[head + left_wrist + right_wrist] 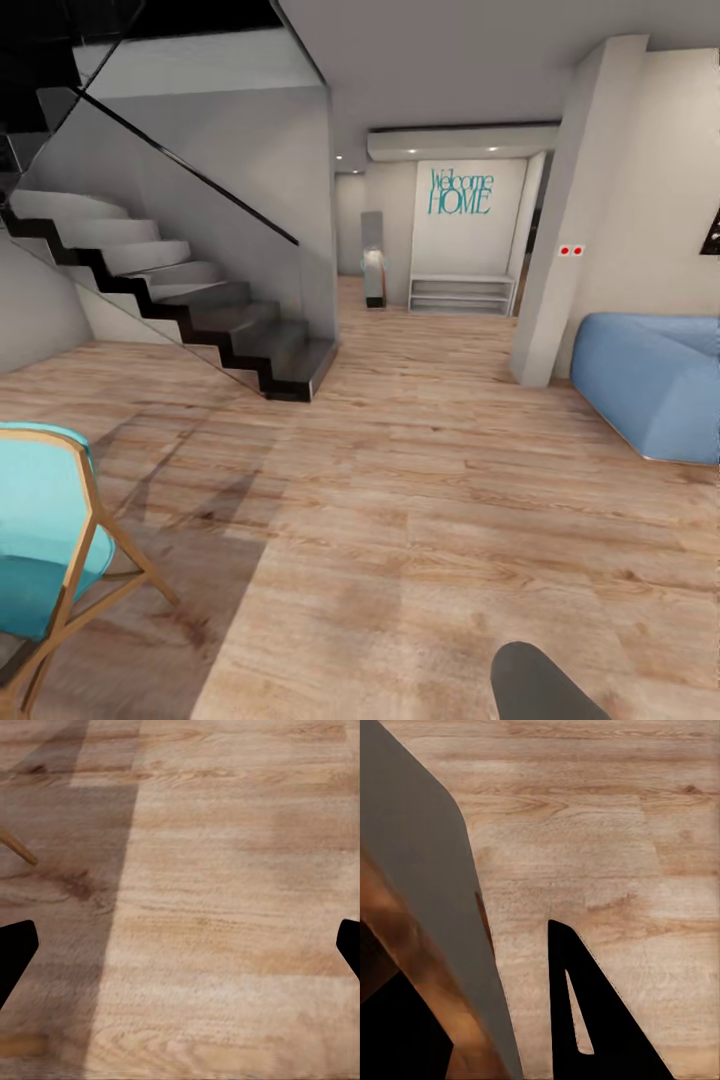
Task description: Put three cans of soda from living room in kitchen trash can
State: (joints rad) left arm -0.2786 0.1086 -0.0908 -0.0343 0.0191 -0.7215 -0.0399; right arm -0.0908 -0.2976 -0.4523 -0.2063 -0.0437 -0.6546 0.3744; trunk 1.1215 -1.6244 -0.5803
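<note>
In the right wrist view my right gripper (480, 952) is shut on the wall of the grey trash can (420, 855). The can's brown inside (405, 945) lies on one side of the wall and a black finger (592, 1020) on the other. In the left wrist view my left gripper (184, 945) is open over bare wood floor, holding nothing. A dark grey rounded shape (540, 685) shows at the head view's bottom edge; I cannot tell if it is the bin or my arm. The soda cans are out of view.
A light wood plank floor (420, 520) stretches ahead to a hallway with a "Welcome HOME" wall (462, 192) and a low white shelf (462, 294). A black staircase (200, 320) rises at the left, a teal chair (50, 540) stands near left, and a pillar (575, 220) and blue sofa (660, 385) are at the right.
</note>
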